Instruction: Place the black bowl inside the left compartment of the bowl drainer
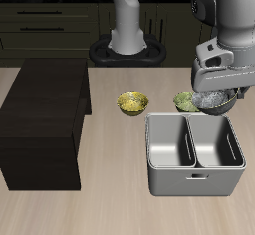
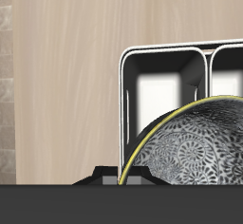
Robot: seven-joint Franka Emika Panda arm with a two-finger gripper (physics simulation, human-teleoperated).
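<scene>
The black bowl (image 1: 215, 103), silvery-grey and speckled inside, hangs well above the table behind the back rim of the bowl drainer (image 1: 179, 182), and my gripper (image 1: 216, 94) is shut on its rim. It is level with the well farther from the yellow bowl. In the wrist view the black bowl (image 2: 195, 152) fills the near field and my fingertips show at its left edge. Past it the grey bowl drainer (image 2: 124, 95) shows both square wells with nothing in them.
A yellow-gold patterned bowl (image 1: 132, 103) sits on the table behind the drainer's other corner. A green patterned bowl (image 1: 184, 101) rests right beside the held bowl, partly hidden by it. A large dark cabinet block (image 1: 40, 124) takes up the left side of the table in the exterior view.
</scene>
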